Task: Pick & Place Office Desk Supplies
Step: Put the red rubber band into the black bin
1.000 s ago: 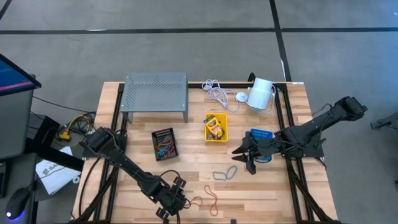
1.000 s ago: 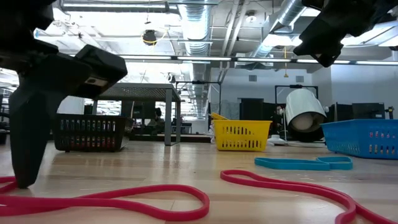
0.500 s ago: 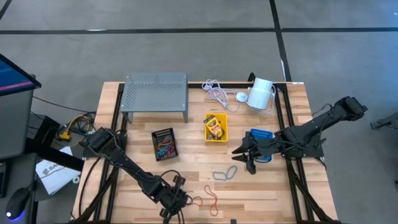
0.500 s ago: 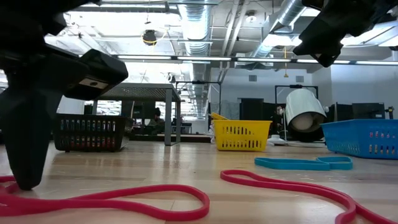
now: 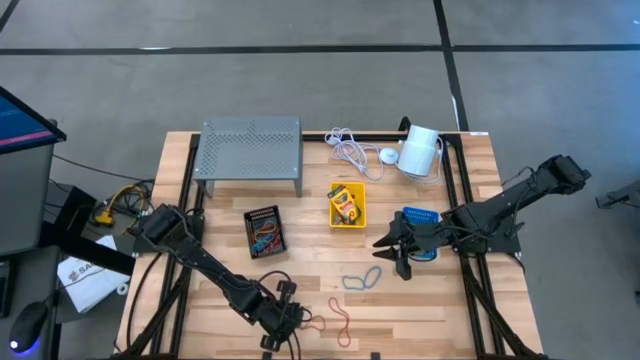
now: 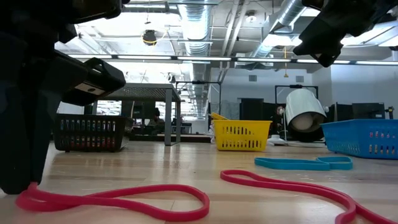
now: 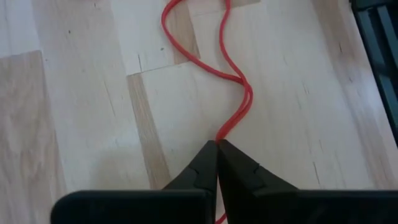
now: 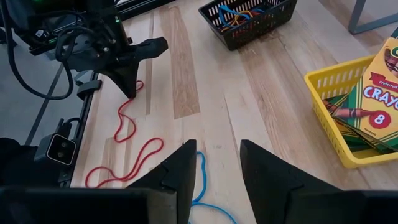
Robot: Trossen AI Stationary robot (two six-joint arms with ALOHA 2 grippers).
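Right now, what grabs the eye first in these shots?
The left hand, at the table's near edge, is pinched shut on the end of a red rubber band trailing across the wood. The right hand hovers open above a blue rubber band, beside the blue bin. Mid-table, the yellow bin holds crayon boxes.
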